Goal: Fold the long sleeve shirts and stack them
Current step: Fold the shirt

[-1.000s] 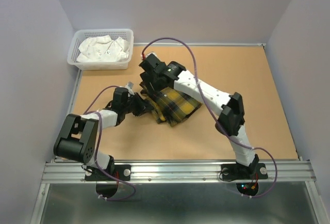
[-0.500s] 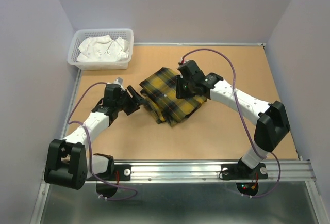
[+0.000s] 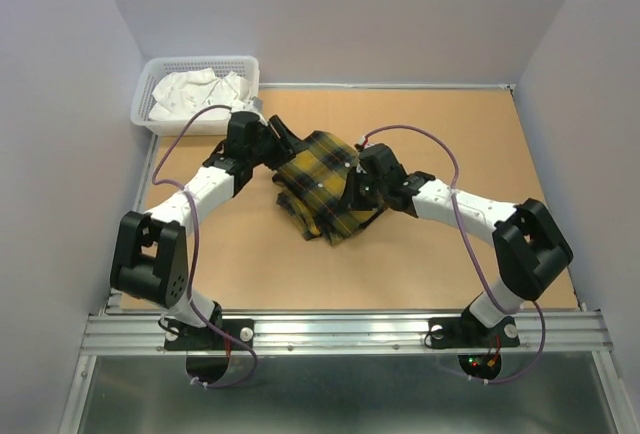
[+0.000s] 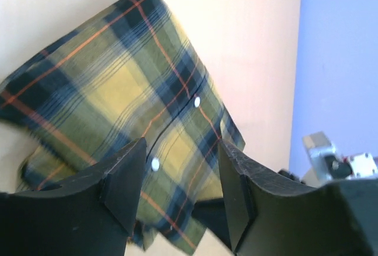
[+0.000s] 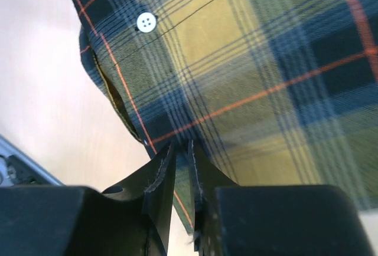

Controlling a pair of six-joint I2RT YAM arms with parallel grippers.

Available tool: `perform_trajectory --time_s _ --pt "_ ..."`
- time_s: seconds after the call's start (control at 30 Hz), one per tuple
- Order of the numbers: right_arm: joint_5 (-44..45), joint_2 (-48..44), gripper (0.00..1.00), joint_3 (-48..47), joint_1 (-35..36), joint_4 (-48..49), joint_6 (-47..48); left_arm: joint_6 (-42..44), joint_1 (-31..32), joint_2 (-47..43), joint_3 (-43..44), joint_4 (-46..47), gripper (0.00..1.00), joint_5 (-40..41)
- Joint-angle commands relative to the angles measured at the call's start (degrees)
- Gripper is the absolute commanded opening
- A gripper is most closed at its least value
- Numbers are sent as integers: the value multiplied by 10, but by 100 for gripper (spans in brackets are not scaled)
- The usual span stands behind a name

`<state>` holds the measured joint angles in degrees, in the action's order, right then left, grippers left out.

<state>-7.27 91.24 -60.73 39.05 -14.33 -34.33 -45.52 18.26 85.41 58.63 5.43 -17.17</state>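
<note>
From above, the shirt (image 3: 318,186) lies folded in the middle of the table (image 3: 450,134). It is a small thick bundle, turned at a slant. The left gripper (image 3: 280,146) is at its far left corner. The right gripper (image 3: 352,192) is over its right side. A basket (image 3: 150,119) of white cloth sits in the far left corner, apart from the shirt. If one arm pushes or drags now, the bundle could slide and the folds could come loose.

In the left wrist view, the two fingers (image 4: 127,179) stand wide apart and hold nothing. The shirt shows between them, a bit farther off. If they drop lower and move, a tip could catch the edge and flip a layer open. The cloth is yellow with dark checks and thin red lines. Two white buttons (image 4: 196,101) sit along the front, and the lower edge looks a bit bunched.

In the right wrist view, the fingers (image 5: 159,179) are nearly together, with only a thin slit between them. Their tips are right at the shirt's edge. I cannot tell if any cloth is caught in the slit. If they nip just the top layer and lift, that layer could peel away and spoil the fold. Here the cloth looks flat and smooth, with loose layers showing at the left edge.
</note>
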Motion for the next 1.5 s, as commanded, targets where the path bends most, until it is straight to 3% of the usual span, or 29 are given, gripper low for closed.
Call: perform_trajectory --time_s 0.0,0.17,0.4,0.67,0.73,0.87,0.9,1.0,1.13,1.23,1.47 --pt "-72 31 19 36 -1 97 -22 3 6 48 1 31 59 33" --pt "-170 82 19 80 0 161 -30 1 -9 127 -26 74 54 64" --pt "-202 132 20 103 16 194 -35 5 -31 198 -21 78 53 84" --pt "-180 80 30 72 20 185 -15 45 -35 216 11 64 56 94" --pt "-157 43 39 62 16 160 -3 60 -35 193 12 64 61 93" --pt "-160 -11 52 41 -48 129 4 110 -33 130 12 46 73 93" --pt "-163 -32 54 39 -62 123 7 115 -32 101 9 40 80 92" --pt "-189 -49 56 33 -121 119 8 133 -13 66 10 22 85 92" --pt "-259 -23 54 18 -191 120 6 150 46 31 17 -29 85 98" --pt "-288 6 53 5 -202 123 14 148 95 29 7 -38 82 93" --pt "-325 103 46 99 -231 252 -27 110 110 93 -62 -13 72 102"
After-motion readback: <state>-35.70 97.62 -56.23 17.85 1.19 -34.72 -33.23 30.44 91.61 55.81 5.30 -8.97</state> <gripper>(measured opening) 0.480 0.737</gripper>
